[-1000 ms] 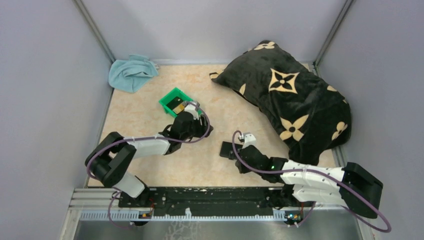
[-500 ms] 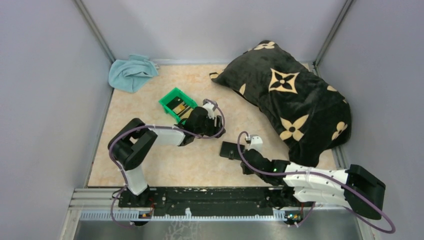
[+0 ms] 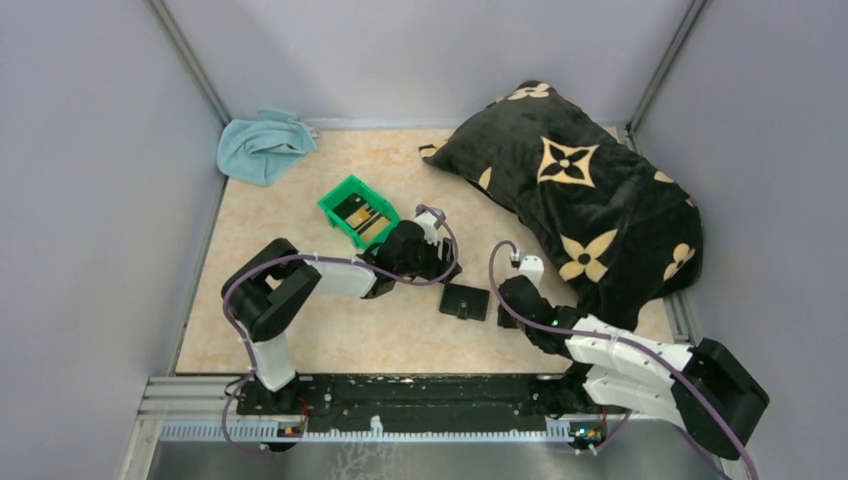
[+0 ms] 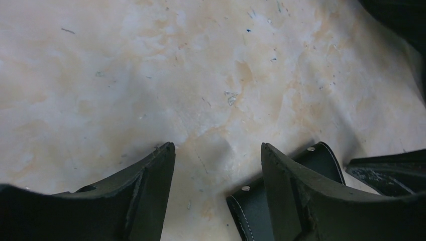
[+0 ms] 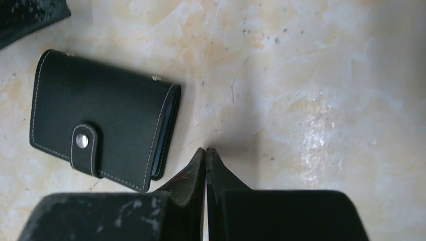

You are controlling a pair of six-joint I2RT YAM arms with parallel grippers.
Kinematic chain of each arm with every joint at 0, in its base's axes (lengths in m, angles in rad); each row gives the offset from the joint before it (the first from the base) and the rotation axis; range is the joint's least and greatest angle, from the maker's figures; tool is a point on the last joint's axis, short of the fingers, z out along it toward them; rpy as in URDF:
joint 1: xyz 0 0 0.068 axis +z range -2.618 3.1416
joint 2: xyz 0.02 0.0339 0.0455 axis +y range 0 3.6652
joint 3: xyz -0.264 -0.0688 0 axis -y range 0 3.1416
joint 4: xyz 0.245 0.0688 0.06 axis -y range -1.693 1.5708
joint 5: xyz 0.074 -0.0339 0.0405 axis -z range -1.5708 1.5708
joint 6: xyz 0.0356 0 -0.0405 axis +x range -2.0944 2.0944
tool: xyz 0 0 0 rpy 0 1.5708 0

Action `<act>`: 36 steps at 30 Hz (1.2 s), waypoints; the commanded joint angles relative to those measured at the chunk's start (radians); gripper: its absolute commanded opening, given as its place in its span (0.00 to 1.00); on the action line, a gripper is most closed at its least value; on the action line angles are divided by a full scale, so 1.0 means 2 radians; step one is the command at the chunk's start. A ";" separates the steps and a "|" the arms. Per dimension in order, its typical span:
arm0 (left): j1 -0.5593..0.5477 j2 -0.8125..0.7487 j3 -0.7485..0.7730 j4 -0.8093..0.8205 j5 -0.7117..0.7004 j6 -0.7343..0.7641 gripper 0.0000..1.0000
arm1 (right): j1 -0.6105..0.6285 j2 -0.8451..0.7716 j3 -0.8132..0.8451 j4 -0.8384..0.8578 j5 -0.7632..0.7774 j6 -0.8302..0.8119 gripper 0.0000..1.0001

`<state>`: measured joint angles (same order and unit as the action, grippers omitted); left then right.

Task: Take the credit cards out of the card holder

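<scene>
Top external: cards (image 3: 358,212) inside green bin (image 3: 334,197)

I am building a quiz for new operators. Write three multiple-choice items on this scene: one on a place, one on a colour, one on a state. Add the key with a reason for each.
1. Where is the card holder relative to the right gripper?
A. Clamped in it
B. Flat on the table, to its left
C. On the table, to its right

2. What colour is the bin?
A. Green
B. Red
C. Yellow

3. How does the left gripper stand?
A. Shut on the card holder
B. Shut, empty
C. Open, nothing between its fingers

Key:
1 B: the top view shows the holder lying left of that gripper, apart from it.
2 A: its walls are bright green.
3 C: the left wrist view shows bare table between the spread fingers.
</scene>
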<state>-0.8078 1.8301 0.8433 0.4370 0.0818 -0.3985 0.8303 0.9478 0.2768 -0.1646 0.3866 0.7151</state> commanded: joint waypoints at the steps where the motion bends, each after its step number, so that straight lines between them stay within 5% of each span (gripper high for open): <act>1: -0.011 0.005 -0.042 -0.040 0.009 -0.024 0.71 | -0.018 0.030 0.045 0.044 -0.024 -0.047 0.00; 19: -0.020 -0.069 -0.109 -0.073 -0.023 -0.025 0.70 | -0.097 0.223 0.116 0.242 -0.175 -0.076 0.00; 25: -0.020 -0.104 -0.141 -0.071 -0.018 -0.040 0.69 | -0.121 0.279 0.181 0.231 -0.187 -0.099 0.00; 32: -0.020 -0.130 -0.141 -0.087 -0.048 -0.025 0.69 | -0.126 0.187 0.158 0.218 -0.159 -0.123 0.03; 36: -0.018 -0.112 -0.115 -0.097 -0.040 -0.008 0.70 | -0.075 0.101 0.097 0.213 -0.125 -0.128 0.08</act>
<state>-0.8429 1.5677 0.5854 0.3710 0.0189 -0.4583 0.5964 1.3087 0.5495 0.2462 0.0669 0.4953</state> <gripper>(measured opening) 0.696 0.084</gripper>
